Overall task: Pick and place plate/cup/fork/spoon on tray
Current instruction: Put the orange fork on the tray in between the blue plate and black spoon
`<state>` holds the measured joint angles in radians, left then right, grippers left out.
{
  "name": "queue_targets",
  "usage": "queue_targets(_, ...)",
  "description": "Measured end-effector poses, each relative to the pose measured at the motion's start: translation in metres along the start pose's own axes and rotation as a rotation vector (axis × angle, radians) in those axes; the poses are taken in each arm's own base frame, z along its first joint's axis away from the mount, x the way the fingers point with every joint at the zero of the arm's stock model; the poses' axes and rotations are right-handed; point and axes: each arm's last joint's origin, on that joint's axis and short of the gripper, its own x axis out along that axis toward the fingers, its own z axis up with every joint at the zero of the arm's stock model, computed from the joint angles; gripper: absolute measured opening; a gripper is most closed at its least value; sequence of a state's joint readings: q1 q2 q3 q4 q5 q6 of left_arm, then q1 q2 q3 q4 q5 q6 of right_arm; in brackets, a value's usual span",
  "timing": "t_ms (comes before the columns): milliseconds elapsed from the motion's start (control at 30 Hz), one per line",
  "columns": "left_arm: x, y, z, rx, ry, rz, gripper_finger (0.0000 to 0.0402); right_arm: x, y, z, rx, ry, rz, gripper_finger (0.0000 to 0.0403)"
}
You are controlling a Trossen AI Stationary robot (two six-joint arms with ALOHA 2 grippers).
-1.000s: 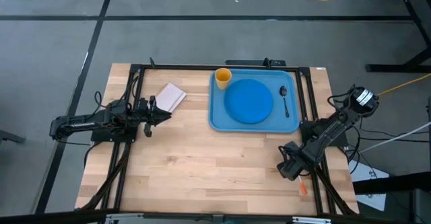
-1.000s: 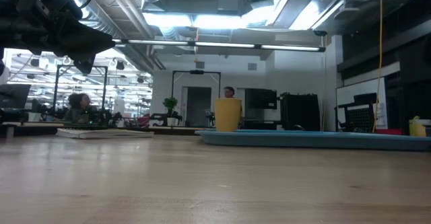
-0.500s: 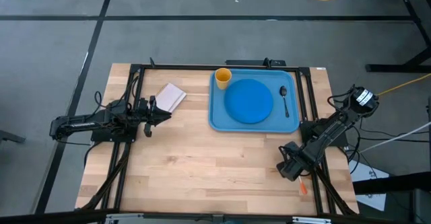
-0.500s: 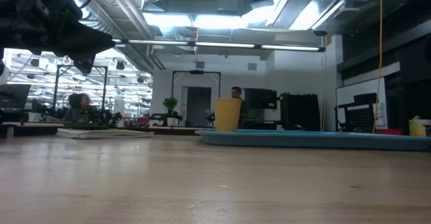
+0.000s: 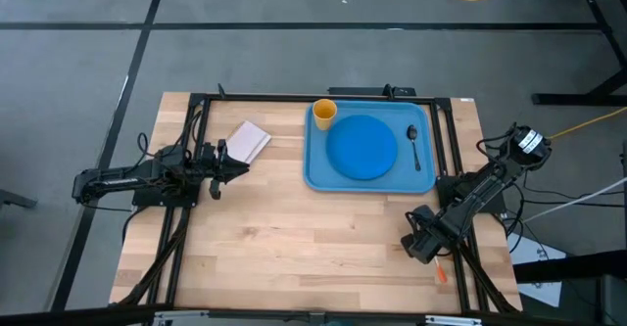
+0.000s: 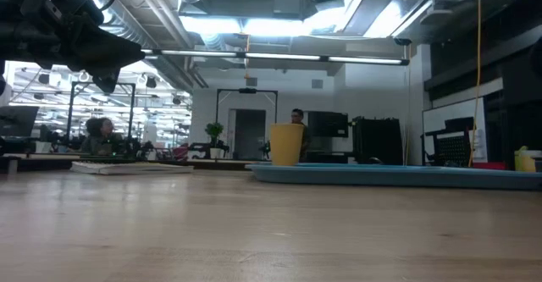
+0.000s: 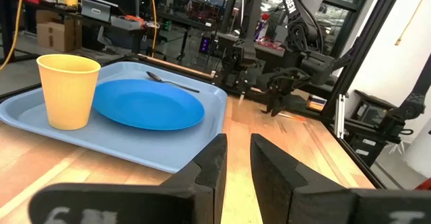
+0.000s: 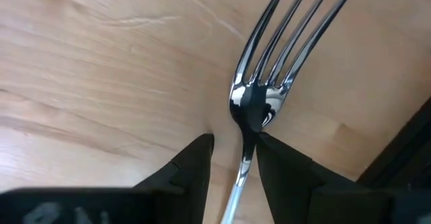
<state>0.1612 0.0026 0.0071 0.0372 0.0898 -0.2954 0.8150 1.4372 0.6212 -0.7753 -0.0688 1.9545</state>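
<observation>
Nothing of note has changed across the last second: both arms hold as before, and only a person far back in the room has shifted a little beside the cup's outline in the low view.

Three of four items sit on the tray (image 5: pixel 312 169): cup (image 5: pixel 324 111) at its 11 o'clock corner, plate (image 5: pixel 361 147) in the middle, spoon (image 5: pixel 414 146) along the 3 o'clock side. The fork (image 8: pixel 276 56) is the one left, lying flat on the wood near the table's 4 o'clock corner, off the tray.

My right gripper (image 5: pixel 421 246) is down over it, fingers (image 8: pixel 192 167) spread to either side of the fork's neck, not yet pinching. I judge the stillness as a pause just before closing.

My left gripper (image 5: pixel 223 162) waits at 9 o'clock, jaws a narrow slit apart with nothing between them, pointed across at the tray.

Surface: pale wood-plank table (image 5: pixel 294 238), black frame rails, a white notebook at 10 o'clock. Room: open workshop, ceiling lights, benches, another person seated far off.
</observation>
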Motion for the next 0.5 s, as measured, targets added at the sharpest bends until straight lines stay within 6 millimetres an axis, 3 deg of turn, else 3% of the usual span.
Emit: queue_targets(500,0.0000,0.0000,0.0001,0.000,0.000,0.000,0.0059,0.0001,0.0001,0.0006,0.003,-0.032,0.012,0.0121)
